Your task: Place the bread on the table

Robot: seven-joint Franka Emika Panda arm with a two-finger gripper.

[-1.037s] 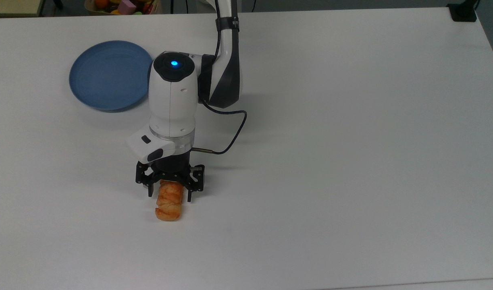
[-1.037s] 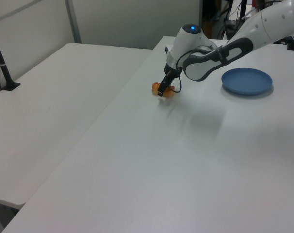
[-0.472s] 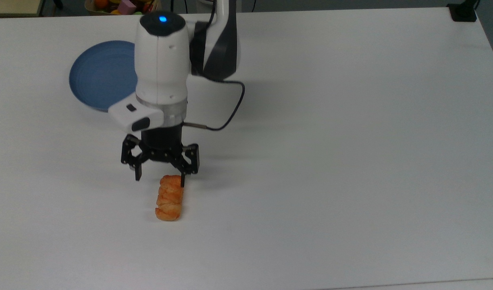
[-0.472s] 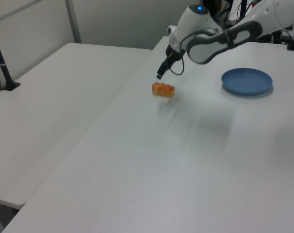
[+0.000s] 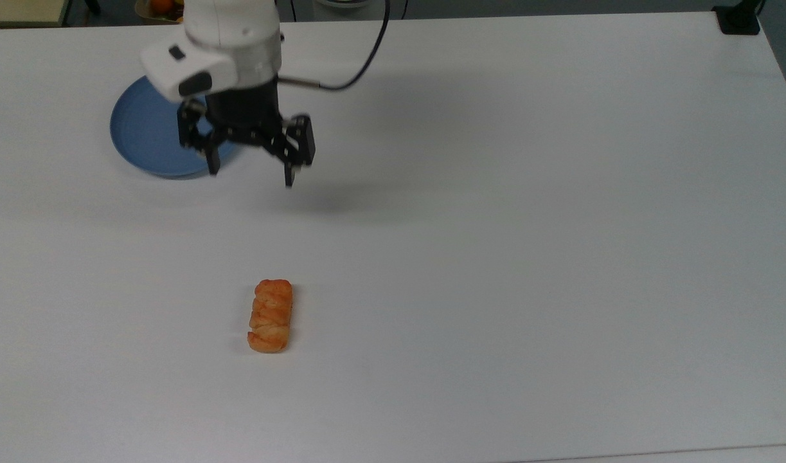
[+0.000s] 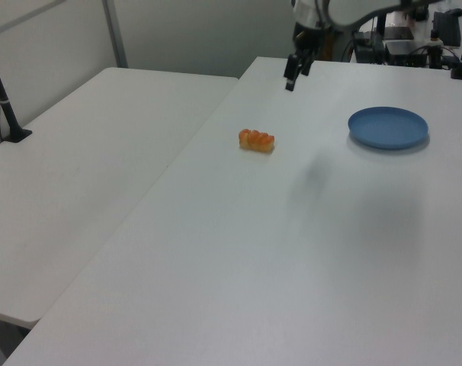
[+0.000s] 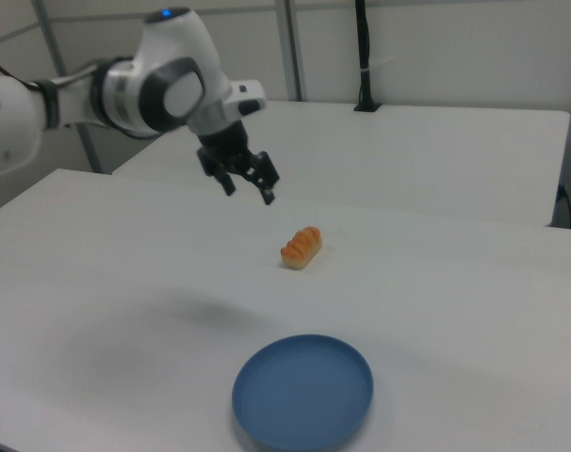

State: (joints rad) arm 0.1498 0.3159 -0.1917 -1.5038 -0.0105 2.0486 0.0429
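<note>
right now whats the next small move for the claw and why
Probably just keep lifting clear and stop. The bread already lies flat on the table, well apart from the blue plate, and the claw hangs open and empty above the table.

Premises: a robotics laboratory or test room. Evidence follows. A white jointed robot arm (image 7: 125,89) works above a large, plain white-grey table (image 5: 527,257). A second table (image 6: 78,168) of the same make stands alongside it on the left view's left. Black posts (image 7: 364,56) are clamped at the table edges, one at the far side in the right view. Walls are plain panelled partitions (image 6: 193,30). At the far end in the left view, equipment racks (image 6: 402,42) with cabling stand behind the table. A bin of coloured toy items (image 5: 161,6) sits at the top view's far edge.
</note>
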